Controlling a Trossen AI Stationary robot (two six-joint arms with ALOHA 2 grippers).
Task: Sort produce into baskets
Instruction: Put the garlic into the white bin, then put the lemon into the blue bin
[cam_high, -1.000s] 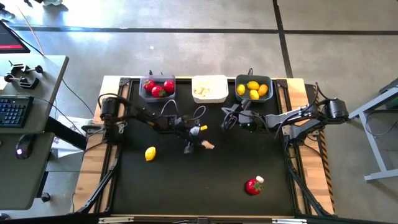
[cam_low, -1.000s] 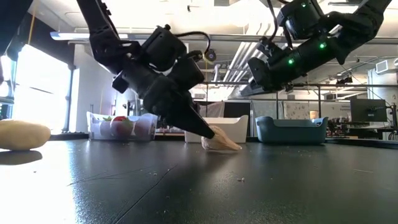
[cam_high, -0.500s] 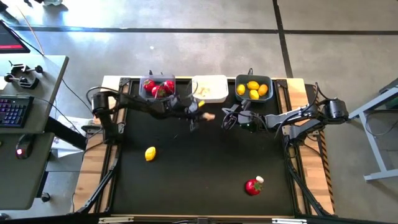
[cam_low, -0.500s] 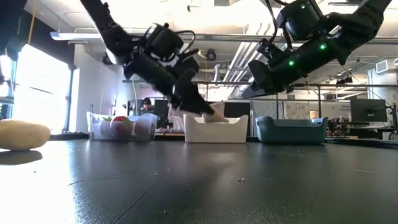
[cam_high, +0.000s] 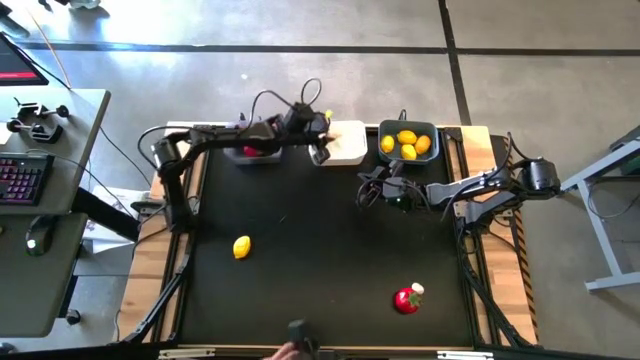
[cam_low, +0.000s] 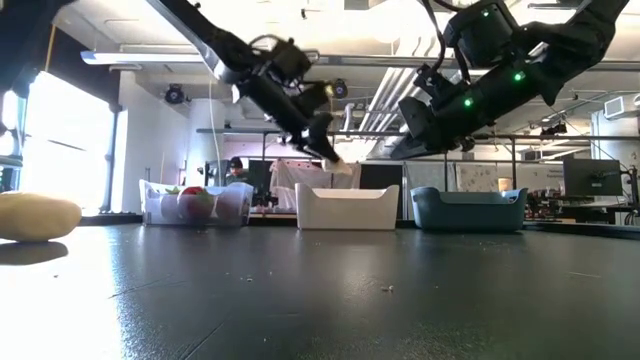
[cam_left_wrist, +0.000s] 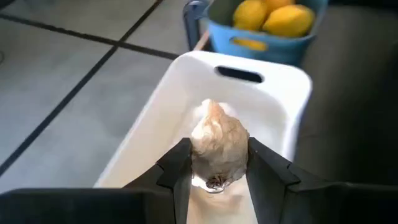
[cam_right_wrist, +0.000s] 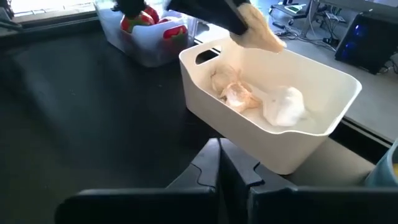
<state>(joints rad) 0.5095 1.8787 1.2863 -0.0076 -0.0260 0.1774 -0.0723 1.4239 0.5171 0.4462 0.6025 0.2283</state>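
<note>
My left gripper (cam_high: 321, 152) is shut on a whitish garlic bulb (cam_left_wrist: 217, 143) and hangs over the left end of the white basket (cam_high: 345, 145). That basket holds more garlic (cam_right_wrist: 233, 90). The grey basket (cam_low: 195, 205) with tomatoes stands to its left. The teal basket (cam_high: 408, 142) with lemons stands to its right. A lemon (cam_high: 241, 247) lies on the mat at the left. A tomato (cam_high: 406, 300) lies at the near right. My right gripper (cam_right_wrist: 221, 165) is shut, empty, and hovers just in front of the white basket. My left gripper pinches the garlic bulb by its two opposite sides (cam_left_wrist: 198, 149) between its two fingers (cam_left_wrist: 177, 171). The fingers slant down toward the right. The bulb is lifted clear and hangs above the white basket's inside (cam_left_wrist: 186, 106), its pointed end sticking out past the fingertips.
A small white piece (cam_high: 417, 289) lies against the tomato at the near right. Cables loop above the left arm (cam_high: 290, 105). Wooden rails (cam_high: 150, 250) border the black mat (cam_high: 320, 260), whose middle is bare. A dark object (cam_high: 298, 335) sits at the near edge.
My left gripper has lifted the garlic bulb off the middle of the mat and carried it up and toward the far edge, to above the white basket. It has tipped from a flatter slant to pointing more steeply down. It has stayed shut on the bulb.
</note>
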